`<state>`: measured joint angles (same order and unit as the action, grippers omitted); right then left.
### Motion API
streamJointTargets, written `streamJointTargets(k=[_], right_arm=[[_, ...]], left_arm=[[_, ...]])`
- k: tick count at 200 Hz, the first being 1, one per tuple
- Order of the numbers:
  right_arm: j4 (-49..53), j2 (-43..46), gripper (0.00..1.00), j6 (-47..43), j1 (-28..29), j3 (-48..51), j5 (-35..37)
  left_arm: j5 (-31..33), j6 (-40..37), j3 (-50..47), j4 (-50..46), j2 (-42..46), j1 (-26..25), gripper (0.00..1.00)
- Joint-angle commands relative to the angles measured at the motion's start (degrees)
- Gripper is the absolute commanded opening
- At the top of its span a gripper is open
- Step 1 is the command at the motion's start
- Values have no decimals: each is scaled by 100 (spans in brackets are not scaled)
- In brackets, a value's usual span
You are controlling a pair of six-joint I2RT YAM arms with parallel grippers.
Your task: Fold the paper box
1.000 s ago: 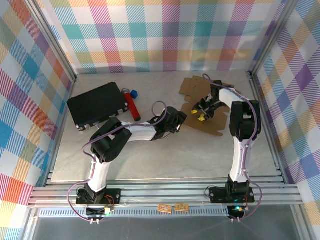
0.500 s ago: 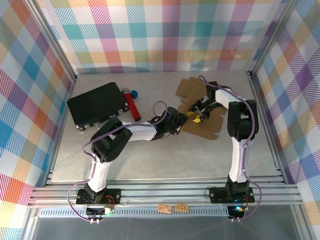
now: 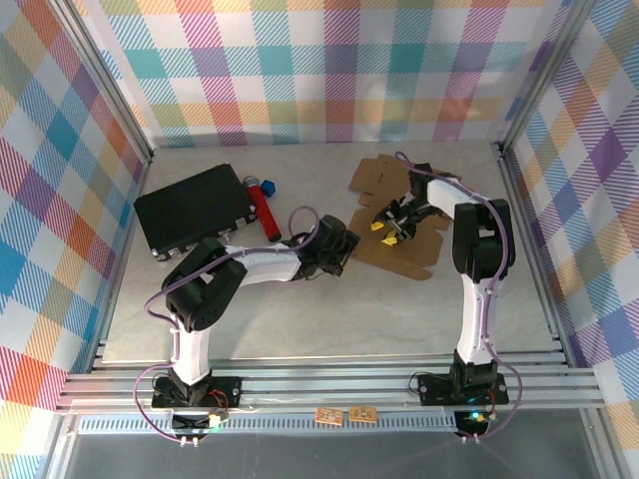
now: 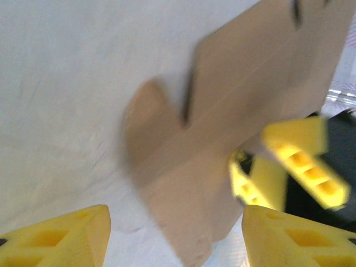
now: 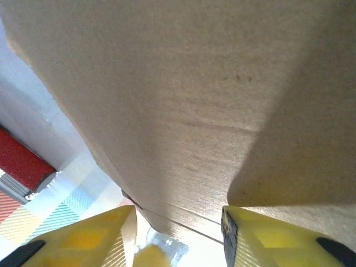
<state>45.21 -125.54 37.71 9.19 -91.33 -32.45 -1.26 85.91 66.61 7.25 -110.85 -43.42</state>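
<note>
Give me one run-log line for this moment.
paper box: unfolded sheet on table | left gripper: open, empty, facing box | right gripper: at box flap, grip unclear

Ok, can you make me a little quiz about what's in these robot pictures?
1. What colour is the case lying at the left?
A) black
B) white
C) green
2. True or false: the left arm's jaws are clamped shut on the paper box.
3. Fill in the blank: of the paper box and the red cylinder, the one lying nearer the case is the ____.

Key:
1. A.
2. False. In the left wrist view they stand open with nothing between them.
3. Red cylinder.
</note>
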Motion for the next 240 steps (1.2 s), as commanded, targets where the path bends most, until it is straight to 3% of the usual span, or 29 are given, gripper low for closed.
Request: streamJointTargets(k=[1,17,52,89,119,148,193,240], right_arm=[[121,216,45,-88,174,401,-69],[55,387,45,-143,303,708,-68],[-135,777,45,-91,549,1217,-147],[-217,872,45,-5,599,1347,-197],[-197,821,45,-16,608,1318,-201],[-189,777,45,-23,618,1268,-244],[-162,767,45,-27,623,1218,-275],[-153,780,45,-19,645,1236,-287]], left_arm=[[-35,-845,861,-576,-15,486,64],[-63,-1054,1073,-708,-148,706,66],[-367,-750,1289,138,-701,1039,68],[-549,-260,1760,634,-1425,1012,67],[-376,-156,1848,306,-1475,969,67],[-297,87,1737,848,-1651,967,66],[-170,208,1959,1182,-2060,969,56],[-103,205,2449,1318,-2377,976,34]])
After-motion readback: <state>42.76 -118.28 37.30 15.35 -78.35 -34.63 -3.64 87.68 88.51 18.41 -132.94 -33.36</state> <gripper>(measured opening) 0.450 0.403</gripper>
